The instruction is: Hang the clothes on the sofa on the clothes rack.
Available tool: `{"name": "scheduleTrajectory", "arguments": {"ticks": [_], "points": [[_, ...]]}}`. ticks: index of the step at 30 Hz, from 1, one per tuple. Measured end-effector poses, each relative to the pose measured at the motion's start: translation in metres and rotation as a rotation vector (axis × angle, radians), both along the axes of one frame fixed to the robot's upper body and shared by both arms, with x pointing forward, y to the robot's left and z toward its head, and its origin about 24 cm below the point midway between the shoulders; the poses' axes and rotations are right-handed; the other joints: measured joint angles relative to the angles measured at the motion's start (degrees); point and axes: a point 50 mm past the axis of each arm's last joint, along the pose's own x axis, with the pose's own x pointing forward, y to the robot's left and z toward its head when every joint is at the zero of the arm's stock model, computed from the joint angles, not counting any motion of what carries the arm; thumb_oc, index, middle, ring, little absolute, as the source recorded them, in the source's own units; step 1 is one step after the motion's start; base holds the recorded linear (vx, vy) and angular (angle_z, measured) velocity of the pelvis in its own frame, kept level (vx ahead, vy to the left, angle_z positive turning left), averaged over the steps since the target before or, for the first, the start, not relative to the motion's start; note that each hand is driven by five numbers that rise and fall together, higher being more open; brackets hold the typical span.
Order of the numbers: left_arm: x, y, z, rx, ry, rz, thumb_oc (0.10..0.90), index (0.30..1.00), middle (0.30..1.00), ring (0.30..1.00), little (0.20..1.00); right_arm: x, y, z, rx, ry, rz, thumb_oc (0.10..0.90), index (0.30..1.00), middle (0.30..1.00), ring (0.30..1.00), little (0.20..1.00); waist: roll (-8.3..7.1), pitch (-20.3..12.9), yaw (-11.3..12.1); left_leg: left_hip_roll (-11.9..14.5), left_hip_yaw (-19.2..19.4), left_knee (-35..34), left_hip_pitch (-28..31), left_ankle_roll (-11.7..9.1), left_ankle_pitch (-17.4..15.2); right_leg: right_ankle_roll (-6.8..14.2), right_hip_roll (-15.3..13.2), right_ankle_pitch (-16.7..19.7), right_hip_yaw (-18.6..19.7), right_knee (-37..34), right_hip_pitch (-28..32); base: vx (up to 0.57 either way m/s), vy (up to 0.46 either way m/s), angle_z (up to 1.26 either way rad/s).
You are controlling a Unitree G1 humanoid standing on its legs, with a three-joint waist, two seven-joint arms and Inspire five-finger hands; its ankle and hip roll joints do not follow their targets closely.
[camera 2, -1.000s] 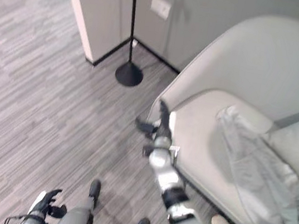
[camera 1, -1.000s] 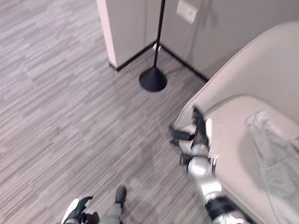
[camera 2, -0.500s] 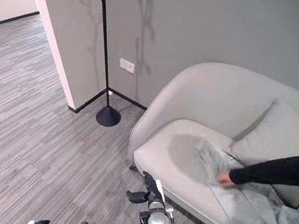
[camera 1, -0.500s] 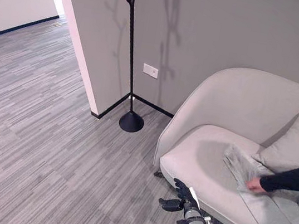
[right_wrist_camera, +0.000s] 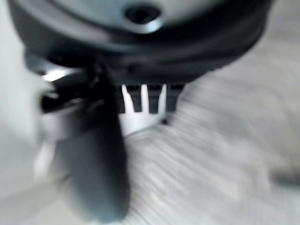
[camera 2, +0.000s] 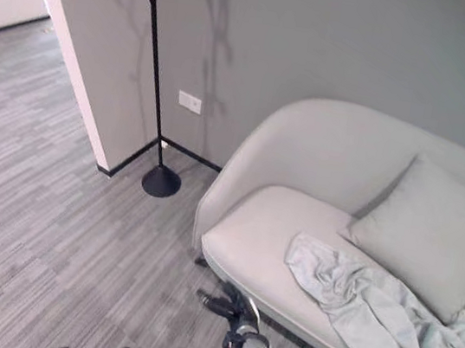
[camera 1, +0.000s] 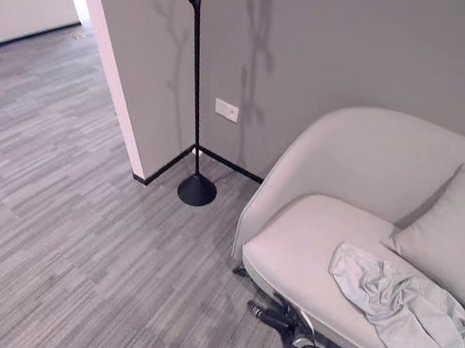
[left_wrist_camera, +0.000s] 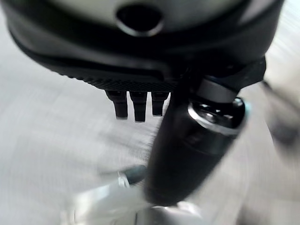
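Crumpled pale garment [camera 1: 409,310] lies on the sofa [camera 1: 339,164] seat; coat rack [camera 1: 197,107] stands well apart across bare floor [camera 1: 53,200]. Right robot hand [camera 1: 281,317], fingers straight and empty, hangs by the sofa's front edge; left robot hand [left_wrist_camera: 136,105] holds nothing, fingers straight.

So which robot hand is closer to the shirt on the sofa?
The right hand. It is low in front of the sofa, just short of the shirt. The left hand is over bare floor.

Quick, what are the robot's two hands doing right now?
Left hand: fingers straight, open, holding nothing.
Right hand: open, empty, low in front of the sofa.
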Motion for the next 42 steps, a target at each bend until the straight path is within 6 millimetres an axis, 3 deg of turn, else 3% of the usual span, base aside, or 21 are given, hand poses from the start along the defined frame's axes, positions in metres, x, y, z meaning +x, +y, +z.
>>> {"name": "scheduleTrajectory", "arguments": {"ticks": [3, 6, 10, 13, 19, 21, 22, 23, 25, 27, 29, 31, 32, 33, 34, 35, 36, 38, 39, 40, 42], "points": [[-0.044, 0.002, -0.001, -0.034, 0.119, 0.073, 0.8, 0.9, 0.9, 0.9, 0.9, -0.034, -0.001, -0.015, 0.033, 0.095, -0.018, 0.8, 0.9, 0.9, 0.9, 0.9, 0.08, -0.37, 0.78, -0.92, -1.84, -0.21, 0.22, 0.47, -0.32, 0.63, -0.57, -1.09, -1.93, 0.01, 1.29, 0.02, 0.04, 0.35], [-0.047, -0.002, -0.002, -0.057, 0.137, 0.037, 0.8, 0.9, 0.9, 0.9, 0.9, -0.042, -0.002, -0.017, -0.003, 0.123, 0.038, 0.8, 0.9, 0.9, 0.9, 0.9, -0.47, -0.23, 0.64, -1.07, -2.34, -0.29, 0.03, 0.5, -0.27, 0.16, -0.59, -1.21, -2.99, 0.9, 1.31, -0.08, 0.025, 0.15], [-0.028, 0.001, -0.002, -0.043, 0.093, 0.021, 0.8, 0.9, 0.9, 0.9, 0.9, 0.011, -0.005, 0.011, -0.171, -0.045, 0.208, 0.8, 0.9, 0.9, 0.9, 0.9, -0.2, 1.37, -0.47, 1.08, 1.09, 0.66, -0.13, 1.37, -1.98, 1.79, -5.13, -6.15, -4.48, 20.15, -10.7, -0.06, -0.113, -0.54], [-0.022, 0.018, 0.002, 0.012, 0.087, 0.002, 0.8, 0.9, 0.9, 0.9, 0.9, 0.057, 0.004, 0.05, -0.303, -0.264, 0.294, 0.8, 0.9, 0.9, 0.9, 0.9, -1.7, 2.85, -1.89, 0.19, 3.92, 0.67, -0.41, 1.34, -2.05, 0.19, -8.56, -5.67, -6.29, 20.65, -14.65, 0.06, -0.22, -0.53], [0.007, 0.014, 0.004, 0.051, -0.015, -0.021, 0.8, 0.9, 0.9, 0.9, 0.9, 0.103, -0.044, 0.108, -0.774, -0.402, 0.275, 0.8, 0.9, 0.9, 0.9, 0.9, 0.13, 3.69, 1.2, 1.59, 2.24, 2.18, -2.38, -0.5, -2.1, 3.64, -22.54, -3.8, 5.26, 17.72, -14.48, 0.19, -0.394, 0.17], [0.025, 0.024, 0.01, 0.093, -0.082, -0.005, 0.8, 0.9, 0.9, 0.9, 0.9, 0.105, -0.055, 0.114, -0.923, -0.398, 0.318, 0.8, 0.9, 0.9, 0.9, 0.9, -1.27, 4.14, 1.6, 5.43, -1.34, 3.55, -3.25, -4.98, -2.91, 6.59, -18.68, -3.62, 6.91, 16.96, -12.52, 0.34, -0.754, 0.31], [0.022, 0.022, 0.008, 0.095, -0.071, 0.01, 0.8, 0.9, 0.9, 0.9, 0.9, 0.105, -0.063, 0.113, -0.977, -0.361, 0.356, 0.8, 0.9, 0.9, 0.9, 0.9, 0.91, 4.35, 1.36, 9.3, -1.9, 1.66, -1.47, -5.93, -2.16, 6.24, -14.32, -4.34, 5.96, 19.34, -12.82, 0.12, -0.335, -0.32], [0.013, 0.015, 0.006, 0.08, -0.065, 0.022, 0.8, 0.9, 0.9, 0.9, 0.9, 0.106, -0.07, 0.111, -1.018, -0.317, 0.37, 0.8, 0.9, 0.9, 0.9, 0.9, 3.17, 3.1, 1.86, 13.63, -2.25, -0.34, -0.09, -1.2, -1.29, 5.7, -9.97, -6.04, 4.9, 21.25, -14.73, 0.22, -0.578, -0.53], [0.016, 0.001, 0.004, 0.06, -0.089, 0.053, 0.8, 0.9, 0.9, 0.9, 0.9, 0.1, -0.091, 0.11, -1.103, -0.243, 0.36, 0.8, 0.9, 0.9, 0.9, 0.9, 3.62, 2.88, 0.85, 17.1, -3.08, 2.24, -2.38, 2.55, 6.15, 2.75, -5.48, -8.89, 4.33, 24.66, -16.55, 0.19, -0.525, -0.25], [0.019, 0.01, 0.006, 0.081, -0.101, 0.079, 0.8, 0.9, 0.9, 0.9, 0.9, 0.087, -0.11, 0.104, -1.146, -0.15, 0.36, 0.8, 0.9, 0.9, 0.9, 0.9, 1.15, 2.83, 0.33, 17.79, -3.53, 5.31, -5.99, 1.17, 14.12, -0.71, -4.33, -10.31, 3.55, 25.3, -17.2, 0.12, -0.331, -0.06], [0.015, 0.004, 0.005, 0.066, -0.109, 0.123, 0.8, 0.9, 0.9, 0.9, 0.9, 0.09, -0.129, 0.119, -1.286, -0.128, 0.393, 0.8, 0.9, 0.9, 0.9, 0.9, 2.12, 2.41, 0.12, 21.19, -5.13, 9.5, -8.0, -1.96, 20.71, -4.81, 2.0, -7.92, 3.96, 21.29, -16.59, 0.22, -0.363, -0.78], [0.021, -0.003, 0.006, 0.058, -0.155, 0.149, 0.8, 0.9, 0.9, 0.9, 0.9, 0.105, -0.12, 0.143, -1.45, -0.212, 0.491, 0.8, 0.9, 0.9, 0.9, 0.9, 4.4, 2.98, -1.04, 23.89, -6.28, 16.17, -10.43, 0.96, 23.56, -6.97, 5.59, -9.1, 0.93, 19.84, -14.79, 0.25, -0.408, -0.47], [0.034, -0.009, 0.008, 0.042, -0.193, 0.113, 0.8, 0.9, 0.9, 0.9, 0.9, 0.117, -0.106, 0.164, -1.522, -0.333, 0.492, 0.8, 0.9, 0.9, 0.9, 0.9, 2.94, 4.27, -1.85, 16.36, -8.51, 22.26, -13.55, -6.41, 7.79, -8.03, 3.05, -7.44, 1.78, 15.18, -12.98, 0.14, -0.359, -0.15], [0.049, -0.002, 0.013, 0.058, -0.228, -0.001, 0.8, 0.9, 0.9, 0.9, 0.9, 0.122, -0.095, 0.185, -1.584, -0.456, 0.447, 0.8, 0.9, 0.9, 0.9, 0.9, -0.65, 5.81, -1.94, -2.31, -8.92, 20.08, -14.44, -1.45, -5.27, -7.55, -2.08, -4.44, 1.92, 9.02, -10.8, 0.09, -0.322, 0.27], [0.062, 0.001, 0.018, 0.072, -0.284, -0.039, 0.8, 0.9, 0.9, 0.9, 0.9, 0.113, -0.086, 0.195, -1.614, -0.543, 0.396, 0.8, 0.9, 0.9, 0.9, 0.9, -0.62, 5.89, -1.87, -16.34, -7.87, 12.45, -14.45, 5.36, -8.21, -5.76, -3.24, -4.69, 0.14, 8.86, -10.07, 0.04, -0.127, 0.14], [0.058, -0.001, 0.019, 0.066, -0.301, -0.016, 0.8, 0.9, 0.9, 0.9, 0.9, 0.106, -0.076, 0.189, -1.604, -0.567, 0.382, 0.8, 0.9, 0.9, 0.9, 0.9, 1.91, 5.56, -1.45, -16.3, -5.59, 7.28, -12.14, 6.67, -5.29, -4.83, 1.7, -6.43, 0.09, 9.71, -9.15, 0.06, -0.056, 0.24], [0.058, 0.005, 0.014, 0.09, -0.223, -0.03, 0.8, 0.9, 0.9, 0.9, 0.9, 0.084, -0.061, 0.147, -1.552, -0.465, 0.461, 0.8, 0.9, 0.9, 0.9, 0.9, -0.43, 5.04, -2.18, -13.34, -5.4, 3.46, -6.79, 13.47, -1.57, -4.29, 6.25, -11.06, -0.3, 11.0, -6.89, 0.08, 0.052, 0.04], [0.064, 0.002, 0.013, 0.078, -0.191, -0.113, 0.8, 0.9, 0.9, 0.9, 0.9, 0.053, -0.07, 0.116, -1.569, -0.33, 0.562, 0.8, 0.9, 0.9, 0.9, 0.9, -2.51, 5.21, -3.39, -12.84, -7.16, -0.04, -4.46, 11.22, -0.66, -5.7, 8.4, -8.75, -0.32, 5.59, -7.97, 0.0, 0.106, 0.44], [0.068, 0.001, 0.014, 0.082, -0.21, -0.138, 0.8, 0.9, 0.9, 0.9, 0.9, 0.034, -0.08, 0.105, -1.571, -0.248, 0.581, 0.8, 0.9, 0.9, 0.9, 0.9, -2.42, 5.33, -3.47, -13.11, -7.38, -0.22, -3.82, 6.5, -0.93, -7.12, 8.47, -3.84, -1.3, 1.23, -8.22, -0.13, 0.088, 0.27], [0.068, 0.005, 0.016, 0.09, -0.229, -0.128, 0.8, 0.9, 0.9, 0.9, 0.9, 0.021, -0.087, 0.095, -1.588, -0.172, 0.598, 0.8, 0.9, 0.9, 0.9, 0.9, -4.98, 6.34, -4.03, -13.72, -3.86, 3.59, -5.87, 9.31, -6.4, -6.63, 4.32, 2.7, -1.34, 1.06, -9.34, -0.24, 0.053, 0.03], [0.085, 0.019, 0.024, 0.131, -0.273, -0.124, 0.8, 0.9, 0.9, 0.9, 0.9, 0.021, -0.107, 0.097, -1.651, -0.067, 0.56, 0.8, 0.9, 0.9, 0.9, 0.9, -5.12, 8.3, -5.28, -9.25, 5.75, 1.95, -9.72, 9.83, -2.97, -2.24, 2.95, 2.32, -3.41, 1.84, -15.34, -0.34, -0.19, -0.58]]}}
